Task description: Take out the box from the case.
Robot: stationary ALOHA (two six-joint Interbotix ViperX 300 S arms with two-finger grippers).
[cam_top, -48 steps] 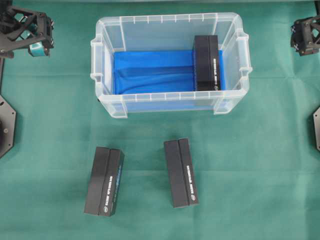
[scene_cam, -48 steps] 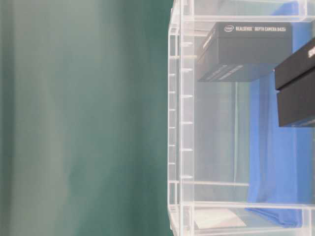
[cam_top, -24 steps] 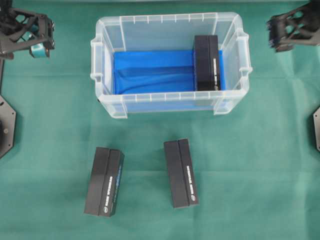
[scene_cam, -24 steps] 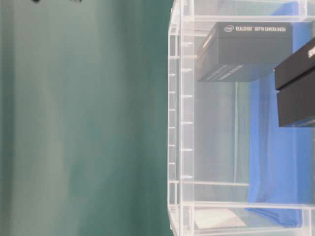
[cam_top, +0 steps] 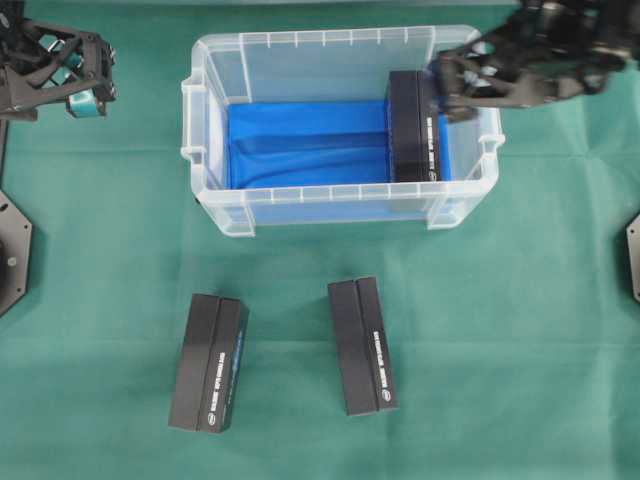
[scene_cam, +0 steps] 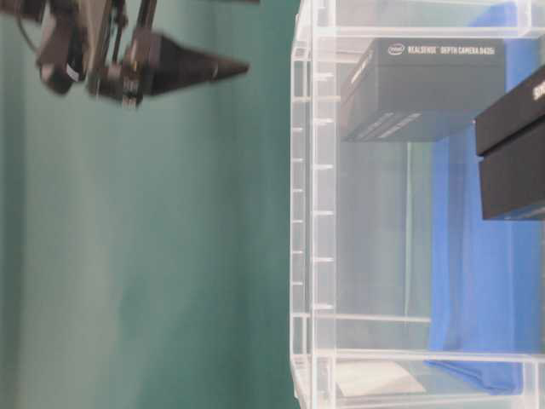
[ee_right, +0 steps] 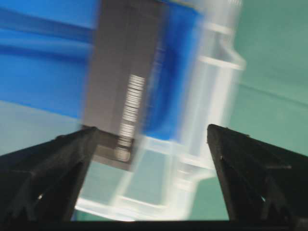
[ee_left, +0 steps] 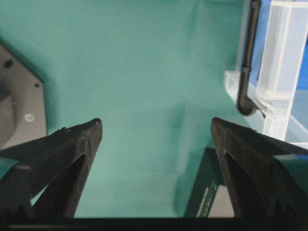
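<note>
The case [cam_top: 330, 38] is a clear plastic bin at the back middle, with a blue cloth [cam_top: 300, 140] on its bottom. A black box [cam_top: 413, 125] lies inside at the right end, seen through the wall in the table-level view as the box [scene_cam: 426, 85]. My right gripper [cam_top: 447, 88] hangs open above the case's right back corner, over the box and not touching it. Its blurred wrist view shows the box [ee_right: 120, 72] and the case rim [ee_right: 211, 96] below the open gripper [ee_right: 151, 130]. My left gripper [cam_top: 95, 70] is open at the far left, empty [ee_left: 156, 125].
Two more black boxes [cam_top: 208, 362] [cam_top: 363, 345] lie on the green cloth in front of the case. One box [ee_left: 207, 192] shows in the left wrist view. Arm bases sit at the left edge [cam_top: 12, 250] and the right edge [cam_top: 633, 255].
My right arm has swung in from the far right edge to over the case's right end. The left arm has barely shifted. The boxes have not moved.
</note>
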